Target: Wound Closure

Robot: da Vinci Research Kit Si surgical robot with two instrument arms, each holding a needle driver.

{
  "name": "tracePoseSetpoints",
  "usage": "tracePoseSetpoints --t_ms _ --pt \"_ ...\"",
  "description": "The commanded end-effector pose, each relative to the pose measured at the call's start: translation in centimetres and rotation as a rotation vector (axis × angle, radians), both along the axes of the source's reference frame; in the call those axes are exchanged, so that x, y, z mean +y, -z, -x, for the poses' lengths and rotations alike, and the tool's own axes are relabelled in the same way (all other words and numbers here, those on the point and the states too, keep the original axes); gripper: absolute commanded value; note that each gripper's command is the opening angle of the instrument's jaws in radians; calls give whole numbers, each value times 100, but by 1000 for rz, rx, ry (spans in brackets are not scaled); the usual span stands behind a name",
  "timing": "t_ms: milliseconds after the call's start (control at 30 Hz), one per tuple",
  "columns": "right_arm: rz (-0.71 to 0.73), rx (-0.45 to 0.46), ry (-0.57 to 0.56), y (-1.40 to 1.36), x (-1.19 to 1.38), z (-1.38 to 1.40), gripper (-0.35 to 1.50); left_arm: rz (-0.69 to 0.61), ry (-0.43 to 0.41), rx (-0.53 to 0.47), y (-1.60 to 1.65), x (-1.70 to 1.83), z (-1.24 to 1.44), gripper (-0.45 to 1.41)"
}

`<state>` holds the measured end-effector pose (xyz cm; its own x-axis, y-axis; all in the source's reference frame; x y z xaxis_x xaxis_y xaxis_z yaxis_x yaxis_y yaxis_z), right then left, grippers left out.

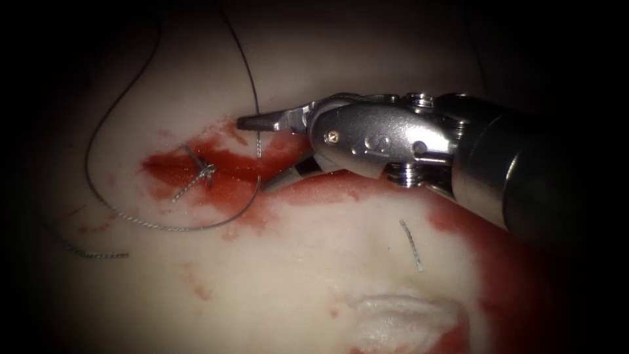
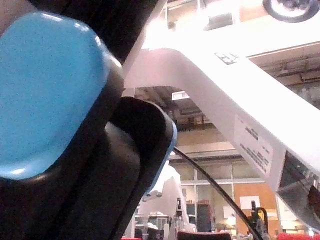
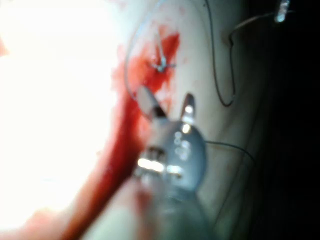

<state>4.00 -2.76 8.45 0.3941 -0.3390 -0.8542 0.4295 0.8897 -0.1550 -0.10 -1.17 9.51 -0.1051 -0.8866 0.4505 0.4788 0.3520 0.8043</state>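
Judged step: a new stitch under way, with a finished knot seated in the cut on the tissue. Entering from 3 o'clock in the endoscope view, right tool with fingers spread wide, pinching nothing, set astride the thread just to the 3 o'clock side of the knot. From between the fingers, thread running up toward 12 o'clock, and down round a wide loop through 6 and 9 o'clock back toward 12. Needle position: cannot tell; possibly the bright glint at a strand's end in the right wrist view. For the next move, judged needs: a single strand between the fingers, gripped where it leaves the tissue, no tissue caught. Nearby: red fluid pooled over the cut and spreading toward 4 o'clock, hiding the cut's edges; a loose thread piece on the tissue at 5 o'clock of the tool; another frayed end at 8 o'clock. Possible obstruction: loop lying close under the lower finger.
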Motion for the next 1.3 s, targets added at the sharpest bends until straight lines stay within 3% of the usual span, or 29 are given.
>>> tracePoseSetpoints --t_ms 33,200,467,533,667,700,733,800,833,867,1033,1133,1167,1200,1267,1300 --pt "5 2 7 -3 5 -8 103 7 1 -4 4 12 6 -45" --pt "-55 30 122 -3 -4 -8 98 7 -1 -5 3 12 5 -45" --pt "-35 19 153 -14 -18 -13 89 7 -2 -6 3 13 5 -45" --pt "-8 5 168 -27 -27 -15 69 6 -3 -7 4 13 5 -45" --pt "4 -24 177 -37 -31 -18 62 6 -3 -7 4 13 5 -45" --pt "13 -34 177 -45 -31 -20 44 7 -2 -9 4 13 5 -45" --pt "13 -34 177 -45 -31 -20 44 7 -2 -9 4 13 5 -45" --pt "14 -35 176 -47 -29 -20 7 7 -3 -10 4 13 5 -45" --pt "13 -35 174 -47 -28 -19 -25 6 -3 -10 4 13 5 -45" --pt "10 -43 171 -46 -28 -20 -35 7 -3 -10 4 13 5 -45" --pt "-154 -170 107 -35 -26 -19 -35 7 -3 -10 4 13 5 -45" --pt "-242 -197 89 -25 -25 -15 -35 7 -4 -10 4 13 5 -45" --pt "-329 -231 72 -20 -26 -10 -35 7 -4 -11 5 13 5 -45" --pt "-507 -312 79 -10 -34 4 -35 7 -4 -11 5 13 5 -45" --pt "-562 -343 84 -7 -39 8 -35 6 -4 -11 5 13 5 -45" --pt "-662 -417 93 -3 -49 16 -35 6 -5 -11 5 13 5 -45"
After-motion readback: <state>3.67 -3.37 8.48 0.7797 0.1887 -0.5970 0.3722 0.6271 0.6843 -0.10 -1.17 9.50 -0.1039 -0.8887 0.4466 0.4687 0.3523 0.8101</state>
